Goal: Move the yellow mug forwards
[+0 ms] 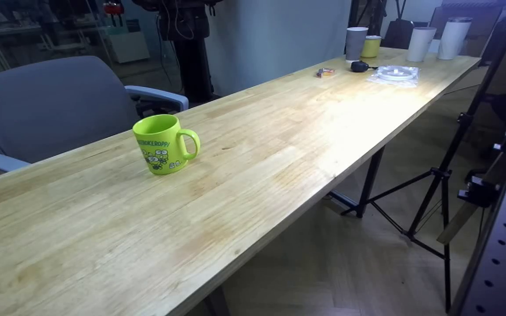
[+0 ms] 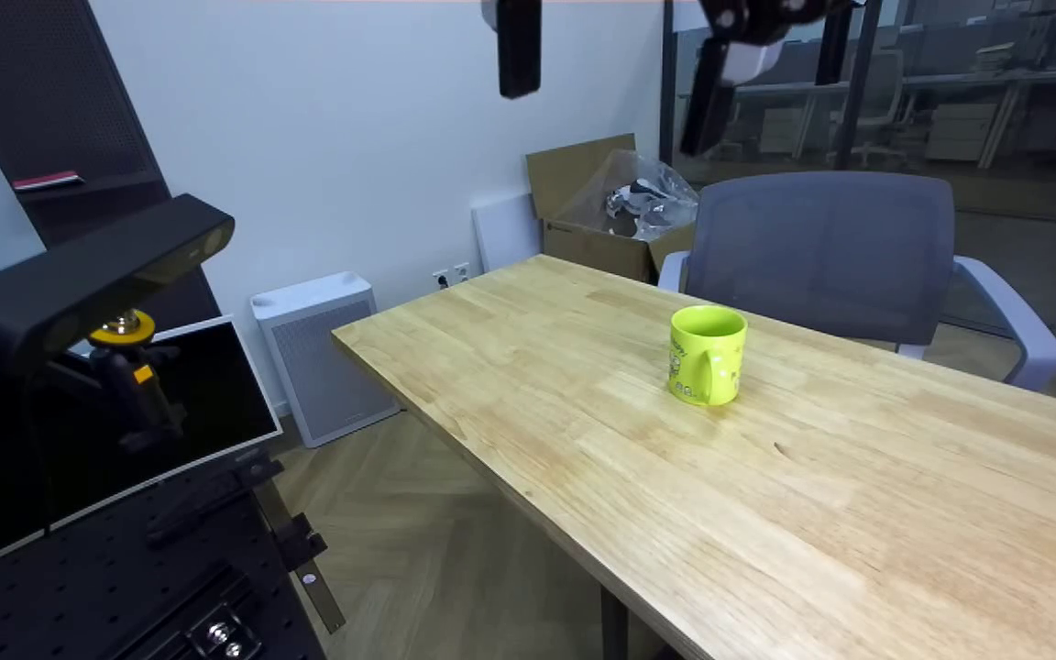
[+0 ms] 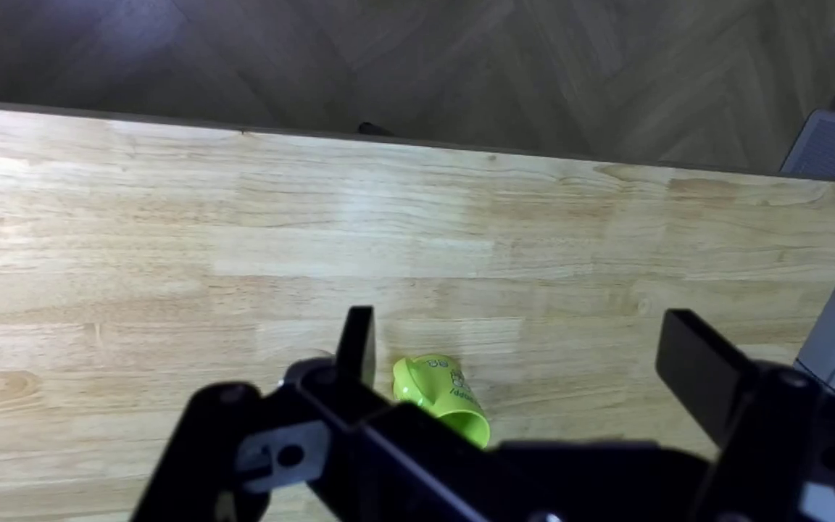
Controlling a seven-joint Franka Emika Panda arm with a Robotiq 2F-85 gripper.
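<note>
Tool spread wide, yellow mug upright — glossy, lime-green, loop-handled, cartoon-printed

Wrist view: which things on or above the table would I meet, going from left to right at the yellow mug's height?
One gripper finger, the yellow mug, the other gripper finger.

1. In an exterior view, the table shines white right of the middle.
2. At the wrist view's top, the floor is dim.
3. Lower down, the gripper is blurry.
</note>
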